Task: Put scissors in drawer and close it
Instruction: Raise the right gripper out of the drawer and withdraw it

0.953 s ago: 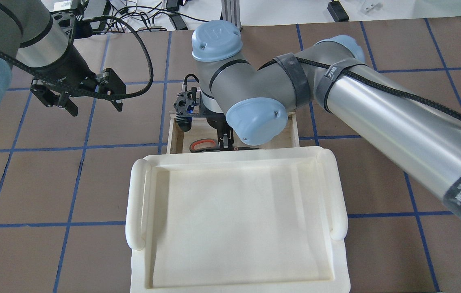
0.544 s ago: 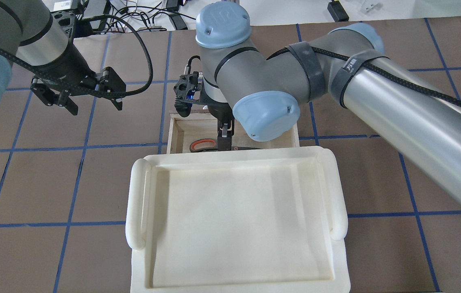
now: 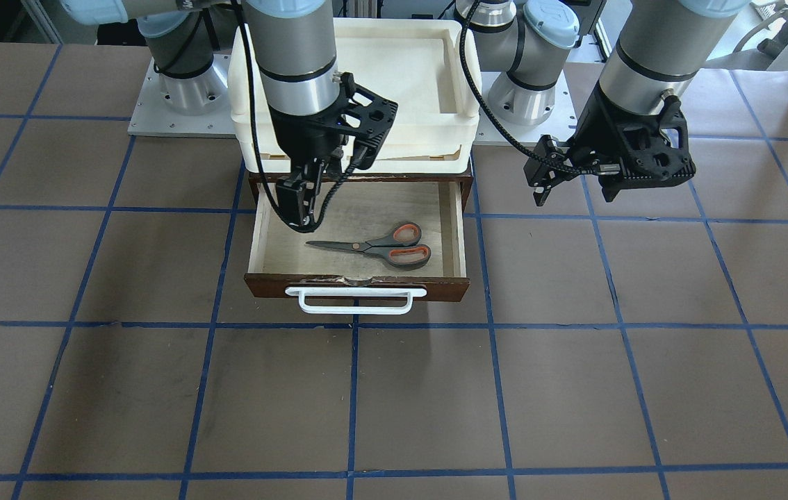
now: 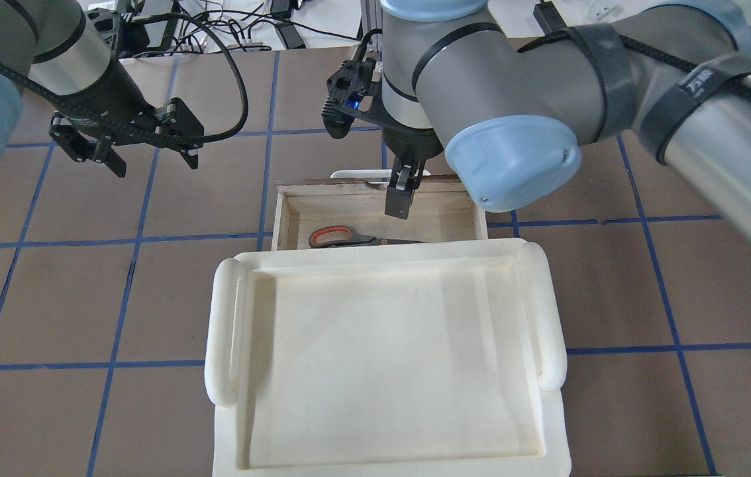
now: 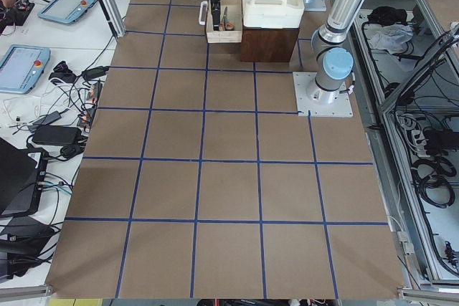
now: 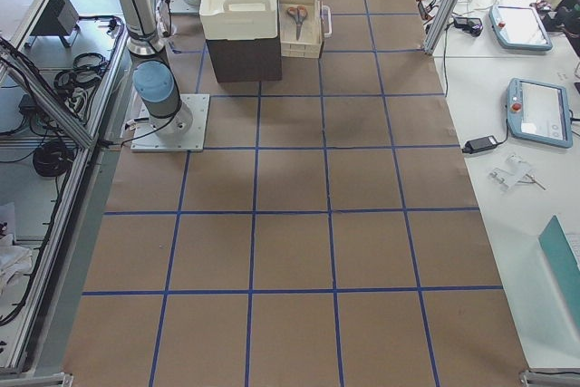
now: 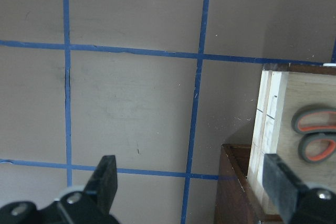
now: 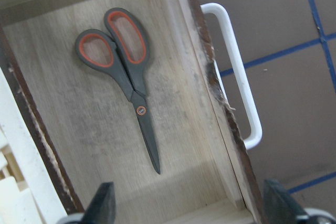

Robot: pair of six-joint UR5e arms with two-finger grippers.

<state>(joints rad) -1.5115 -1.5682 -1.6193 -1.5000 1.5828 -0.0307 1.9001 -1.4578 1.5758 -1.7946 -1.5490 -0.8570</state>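
Brown blue-gridded table (image 3: 575, 389), scissors (image 3: 380, 248) in open drawer (image 3: 449, 288); L end effector (image 7: 190, 169) & R end effector (image 8: 189, 190) both spread.

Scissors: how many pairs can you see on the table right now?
1. The scissors lie flat on the floor of the open drawer. Any part of the drawer still under the cream tray is hidden.

Nothing can be read outright. The black strap (image 4: 693, 89) around the right arm (image 4: 534, 59), on the right of the overhead view, carries white printed characters too blurred to make out. Any writing on the teach pendant (image 6: 535, 111) is too small to tell.
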